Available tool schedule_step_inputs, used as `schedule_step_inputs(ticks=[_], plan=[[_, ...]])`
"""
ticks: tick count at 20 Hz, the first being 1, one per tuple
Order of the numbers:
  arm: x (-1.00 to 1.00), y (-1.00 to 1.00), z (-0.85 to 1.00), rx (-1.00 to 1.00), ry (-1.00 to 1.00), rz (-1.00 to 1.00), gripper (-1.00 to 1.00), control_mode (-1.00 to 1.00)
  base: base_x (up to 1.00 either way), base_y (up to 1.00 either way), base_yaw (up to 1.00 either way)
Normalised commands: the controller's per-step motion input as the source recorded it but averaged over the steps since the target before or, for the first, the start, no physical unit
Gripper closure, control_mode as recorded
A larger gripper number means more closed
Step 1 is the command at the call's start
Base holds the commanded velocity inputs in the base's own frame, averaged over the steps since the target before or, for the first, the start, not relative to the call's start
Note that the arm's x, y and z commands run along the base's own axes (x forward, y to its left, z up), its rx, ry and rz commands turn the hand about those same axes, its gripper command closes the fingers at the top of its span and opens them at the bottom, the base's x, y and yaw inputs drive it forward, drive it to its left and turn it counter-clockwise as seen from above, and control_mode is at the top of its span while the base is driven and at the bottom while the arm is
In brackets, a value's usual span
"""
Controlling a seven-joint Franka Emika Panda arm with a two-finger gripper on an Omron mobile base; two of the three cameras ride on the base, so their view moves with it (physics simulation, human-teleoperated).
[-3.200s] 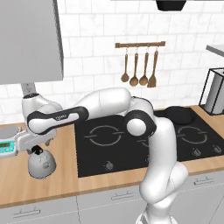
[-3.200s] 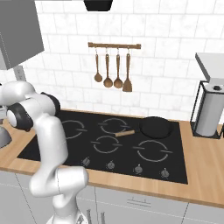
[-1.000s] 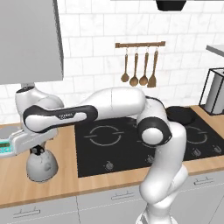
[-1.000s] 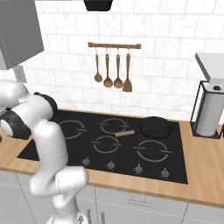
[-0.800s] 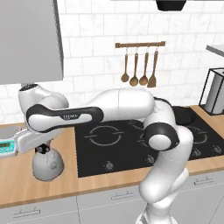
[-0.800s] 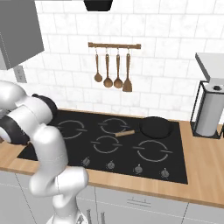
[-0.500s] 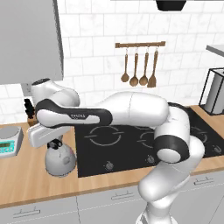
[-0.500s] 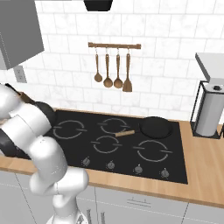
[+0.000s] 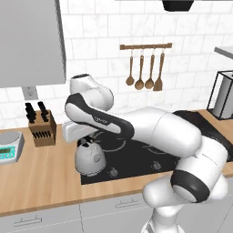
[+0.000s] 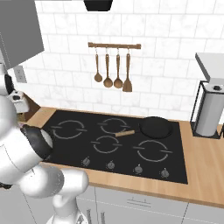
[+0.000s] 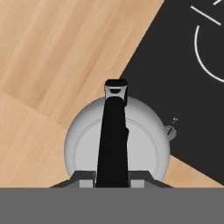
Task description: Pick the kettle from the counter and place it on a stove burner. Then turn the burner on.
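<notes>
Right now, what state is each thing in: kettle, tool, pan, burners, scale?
kettle: upright, held by its black handle, over the cooktop's front left edge.
tool: shut on the kettle's handle.
frying pan: upright on the cooktop, apparently empty.
stove burner: bare, no glow.
kitchen scale: nothing on its platform.

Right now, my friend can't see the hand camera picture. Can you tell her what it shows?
Looking straight down, a round silver kettle with a black handle running up its middle hangs over the edge where the tan wooden counter meets the black cooktop. A white burner ring curves at the top right, and a small knob sits beside the kettle.
</notes>
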Motion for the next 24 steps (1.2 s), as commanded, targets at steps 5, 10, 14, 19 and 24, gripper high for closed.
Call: schedule_step_inputs(ticks=[5, 10, 14, 19, 24], plan=[[0.03, -0.81, 0.00, 0.04, 0.00, 0.00, 1.00, -1.00, 0.00, 0.00, 0.00], [0.39, -0.73, 0.00, 0.02, 0.00, 0.00, 1.00, -1.00, 0.00, 0.00, 0.00], [0.91, -0.30, 0.00, 0.00, 0.03, 0.00, 1.00, -1.00, 0.00, 0.00, 0.00], [0.71, -0.05, 0.26, 0.01, 0.07, -0.02, 1.00, -1.00, 0.00, 0.00, 0.00], [0.76, 0.00, 0.01, 0.00, 0.00, -0.09, 1.00, -1.00, 0.00, 0.00, 0.00]])
